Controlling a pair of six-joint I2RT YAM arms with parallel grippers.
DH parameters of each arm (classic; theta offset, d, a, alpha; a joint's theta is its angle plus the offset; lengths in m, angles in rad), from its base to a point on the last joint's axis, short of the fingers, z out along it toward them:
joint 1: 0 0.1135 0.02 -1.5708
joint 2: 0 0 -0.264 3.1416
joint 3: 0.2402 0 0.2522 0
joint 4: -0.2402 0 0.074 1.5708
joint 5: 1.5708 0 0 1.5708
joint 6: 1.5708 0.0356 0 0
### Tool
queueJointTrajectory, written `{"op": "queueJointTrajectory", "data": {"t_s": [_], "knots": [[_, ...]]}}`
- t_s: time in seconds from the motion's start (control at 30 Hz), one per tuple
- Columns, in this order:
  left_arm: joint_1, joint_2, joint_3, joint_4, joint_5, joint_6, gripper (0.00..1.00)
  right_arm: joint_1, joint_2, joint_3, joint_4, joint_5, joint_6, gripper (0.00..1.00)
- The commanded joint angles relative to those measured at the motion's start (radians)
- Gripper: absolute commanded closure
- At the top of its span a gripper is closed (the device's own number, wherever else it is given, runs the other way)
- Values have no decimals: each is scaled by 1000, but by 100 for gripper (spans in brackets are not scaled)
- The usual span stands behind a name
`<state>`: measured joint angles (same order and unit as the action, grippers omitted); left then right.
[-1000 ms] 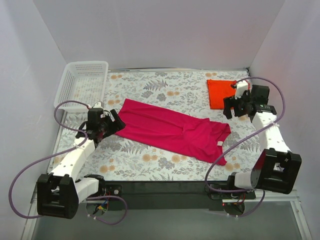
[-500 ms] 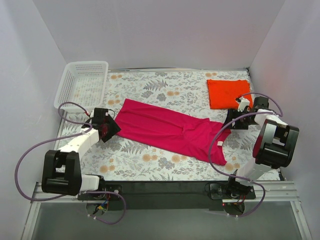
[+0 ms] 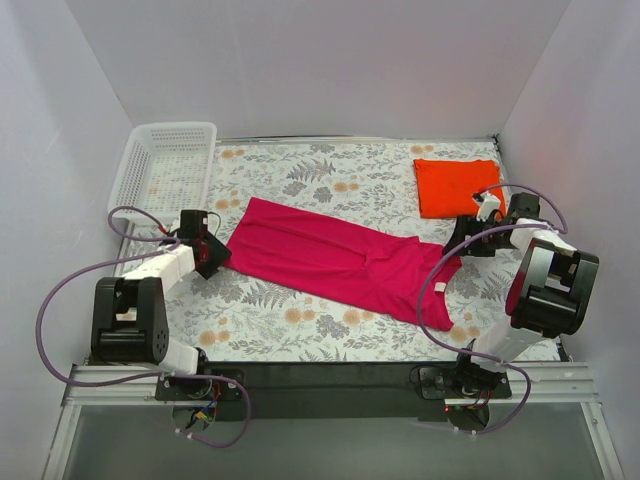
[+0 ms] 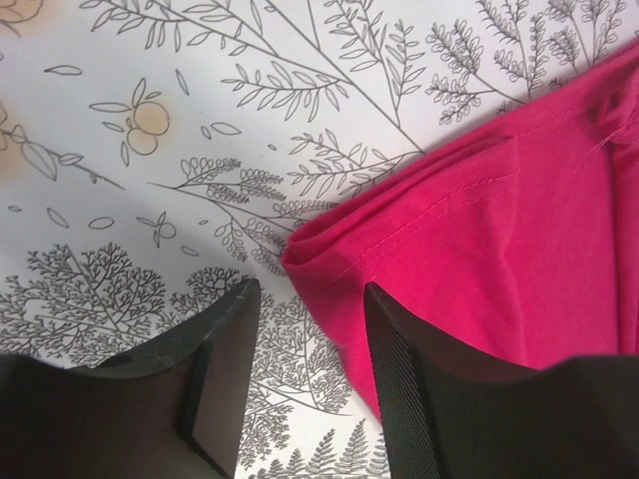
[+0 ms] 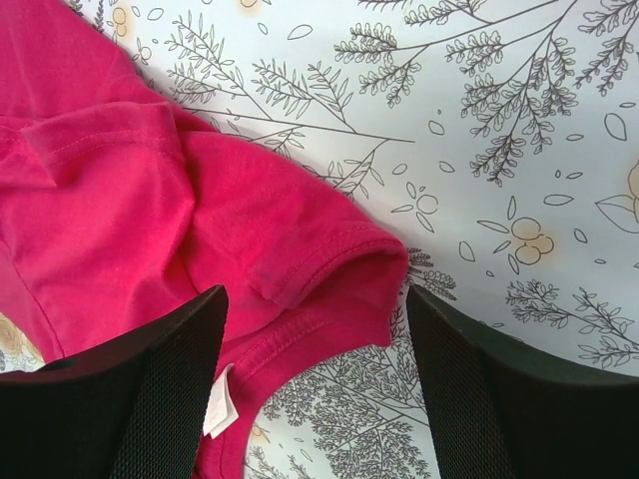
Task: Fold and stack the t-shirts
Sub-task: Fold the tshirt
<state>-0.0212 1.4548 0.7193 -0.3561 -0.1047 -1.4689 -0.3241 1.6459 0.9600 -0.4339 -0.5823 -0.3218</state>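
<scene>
L pincer [image 4: 308, 299] spread astride pink shirt [image 3: 340, 258] hem corner; R pincer [image 5: 318, 309] spread over its sleeve: prob. two-end pickup for fold. Orange shirt [image 3: 455, 186] past that sleeve, folded.

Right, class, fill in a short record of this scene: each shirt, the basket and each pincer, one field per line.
pink shirt: laid out long, slanting across the middle of the table
orange shirt: folded, at the far right corner
basket: at the far left corner
left pincer: open, jaws either side of the pink shirt's hem corner
right pincer: open, jaws either side of a pink sleeve
stack: not yet made, the shirts lie apart
</scene>
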Motion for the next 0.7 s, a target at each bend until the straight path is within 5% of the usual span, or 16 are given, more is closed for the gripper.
{"op": "queueJointTrajectory", "data": {"t_s": [0.0, 0.3, 0.53, 0.67], "knots": [[3, 24, 19, 19, 0, -39, 57, -13, -12, 5, 24, -42, -17, 34], [4, 23, 12, -13, -53, -57, 100, -24, -28, -7, 20, -68, -40, 34], [18, -167, -72, -113, -84, -133, 100, -24, -63, -4, -29, -94, -85, 34], [125, -321, -115, -191, -24, -163, 100, -23, -86, 0, -43, -102, -97, 34]]}}
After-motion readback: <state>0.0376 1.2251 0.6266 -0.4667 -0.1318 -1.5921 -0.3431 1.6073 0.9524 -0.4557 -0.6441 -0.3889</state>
